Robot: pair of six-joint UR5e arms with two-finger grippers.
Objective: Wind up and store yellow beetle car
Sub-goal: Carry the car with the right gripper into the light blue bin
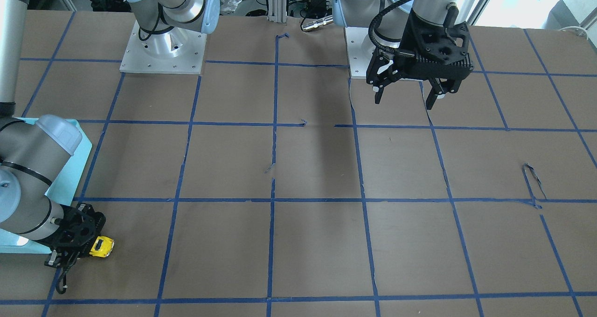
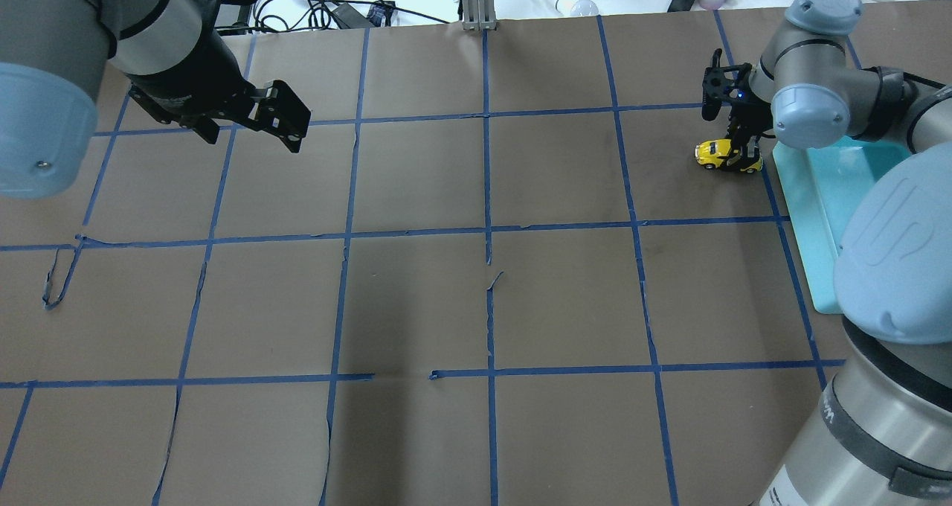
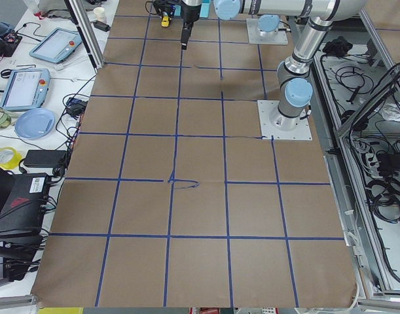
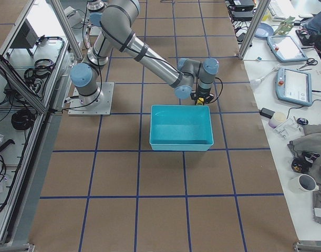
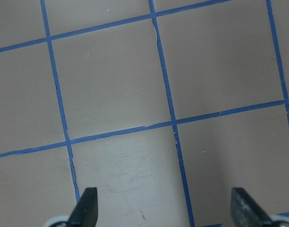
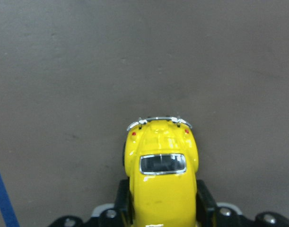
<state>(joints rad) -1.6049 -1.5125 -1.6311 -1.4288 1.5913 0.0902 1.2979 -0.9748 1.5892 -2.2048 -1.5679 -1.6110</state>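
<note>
A robotics lab: 2 industrial arms [image 4: 149, 58] bolted on metal plates [image 1: 186, 60] to a paper-covered table [image 2: 416, 193] gridded in blue tape [image 2: 487, 178]. In the right-side view, control tablets [image 4: 294, 86] lie at 3 o'clock and cable bundles [image 4: 18, 118] at 9 o'clock.

yellow beetle car [image 6: 162, 182] cropped at lower edge, right claw [image 6: 164, 205] half hidden

Tiny bright yellow beetle car [image 2: 725, 155], glossy rounded body, dark window, chrome bumper, upright on its wheels, toward two o'clock on the table [image 2: 416, 305] from overhead, sides pinched by the right gripper [image 6: 162, 208].
</note>
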